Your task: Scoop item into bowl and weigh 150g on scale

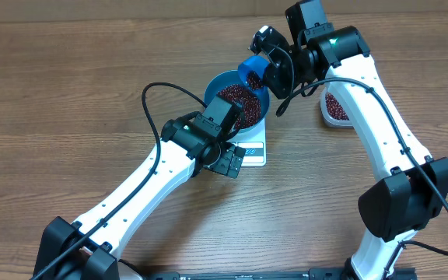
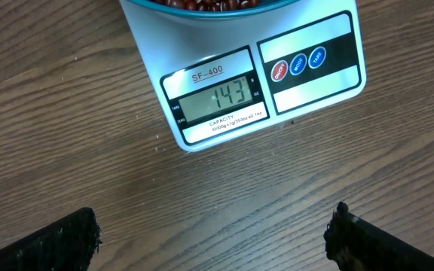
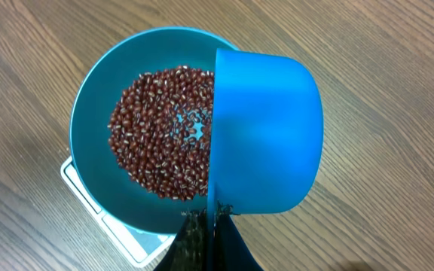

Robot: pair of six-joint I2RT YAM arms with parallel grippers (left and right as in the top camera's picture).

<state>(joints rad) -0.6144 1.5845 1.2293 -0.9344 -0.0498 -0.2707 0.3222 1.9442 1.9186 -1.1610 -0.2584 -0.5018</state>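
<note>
- Wooden desk (image 1: 68, 93): it carries the whole set-up, with both arms reaching in over it.
- Deep blue bowl (image 3: 96, 105): it sits on the white digital scale (image 2: 266, 83), whose display reads 143. Rigid and smooth, the bowl is best taken by the rim.
- Left fingers (image 2: 59, 245): spread wide and empty, they hover over bare wood just in front of the scale.
- Blue scoop (image 3: 266, 135): it is tipped over the bowl's edge, its handle clamped in the closed right fingers (image 3: 202, 241). The handle is the place to hold it.
- Red-brown beans (image 3: 160, 143): they are heaped in the bowl, with more in a clear tub (image 1: 334, 109) nearby. Light, hard and loose, they will likely roll and scatter.
</note>
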